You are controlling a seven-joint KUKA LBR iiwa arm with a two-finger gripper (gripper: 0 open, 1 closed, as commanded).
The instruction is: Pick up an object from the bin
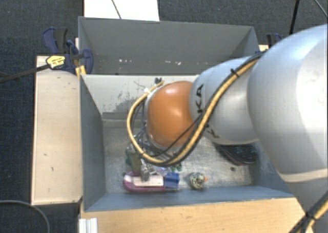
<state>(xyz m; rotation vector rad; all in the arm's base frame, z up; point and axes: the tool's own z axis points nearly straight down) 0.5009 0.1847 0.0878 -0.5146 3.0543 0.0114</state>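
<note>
1. Hanging low in the near-left part of the grey bin (92, 140), the gripper (139, 168) stands right over a flat pink-purple item (134, 185) that lies along the near wall.
2. Claw state: cannot be told. The orange cover (169, 111) and looped cables (132, 124) on the wrist mask the tip, and no object can be confirmed as gripped.
3. Neighbouring items: a small blue piece (172, 179) lies just beside the pink-purple item's right end. A crumpled greenish-gold ball (197, 179) sits near that, further right. A dark round thing (238, 153) lies partly under the arm (287, 99), well apart from the gripper.
4. Handling judgement, pink-purple item: it looks light, rigid and low-lying, probably plastic with a smooth, somewhat slippery face. Its place against the near wall leaves little room on that side.
5. Recommended hold: across the narrow width near the middle, with the closing direction running from the near wall toward the bin's centre. A grip on the long ends is likely to tip it or nudge the blue piece.
6. Fragility: nothing suggests it is brittle, so moderate closing force should do.
7. Markings: a pale patch on the pink-purple item carries no readable text. Dark lettering (199, 93) on the arm's housing beside the orange cover is partly hidden and appears to end in "KA".
</note>
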